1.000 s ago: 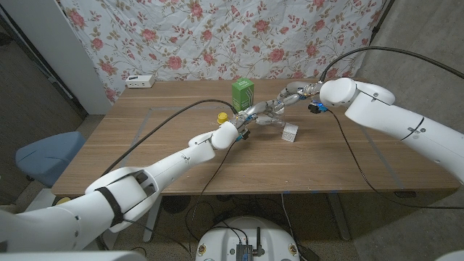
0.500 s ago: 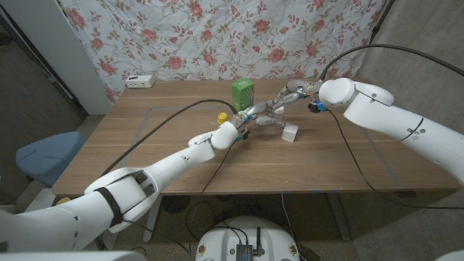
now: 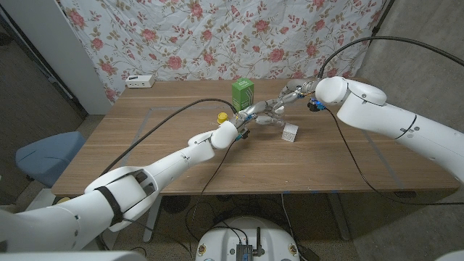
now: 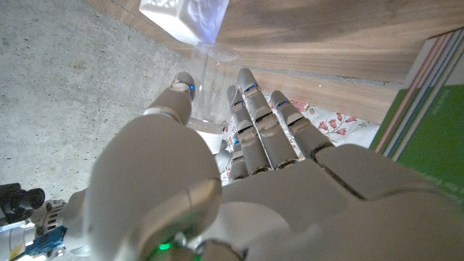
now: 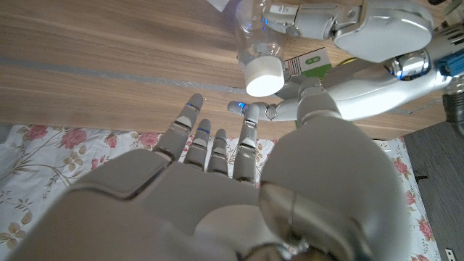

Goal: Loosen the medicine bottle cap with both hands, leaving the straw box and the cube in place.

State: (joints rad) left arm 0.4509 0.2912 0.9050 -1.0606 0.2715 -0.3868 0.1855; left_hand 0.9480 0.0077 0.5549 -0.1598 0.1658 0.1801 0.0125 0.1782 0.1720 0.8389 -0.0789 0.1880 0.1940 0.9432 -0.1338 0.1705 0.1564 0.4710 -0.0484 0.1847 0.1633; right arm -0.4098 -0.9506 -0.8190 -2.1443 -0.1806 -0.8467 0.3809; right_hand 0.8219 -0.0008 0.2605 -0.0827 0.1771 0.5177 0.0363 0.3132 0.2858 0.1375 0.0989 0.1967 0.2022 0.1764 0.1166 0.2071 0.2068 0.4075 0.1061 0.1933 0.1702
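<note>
The medicine bottle (image 3: 266,118), clear-walled with a white cap (image 5: 263,75), sits near the centre of the wooden table (image 3: 145,138), between the two hands. In the head view it is at about 4 o'clock from the green straw box (image 3: 242,93) and at about 10 o'clock from the white cube (image 3: 291,132), which stands just beside it.

Left hand (image 3: 246,119): it grips the bottle body. In the left wrist view the thumb lies on one side of the clear wall and the fingers (image 4: 255,116) on the other, closed around it. The straw box shows at the edge of that view, close alongside the hand.

Right hand (image 3: 279,106): it is at the cap end of the bottle, fingers extended and apart. In the right wrist view its fingertips (image 5: 246,112) lie just beside the white cap; contact with the cap cannot be confirmed, and no grip on it is visible.

A small yellow object (image 3: 222,116) lies at 9 o'clock from the left hand. A white device (image 3: 139,80) rests at the table's far left corner. A floral cloth (image 3: 217,36) hangs behind the table.
</note>
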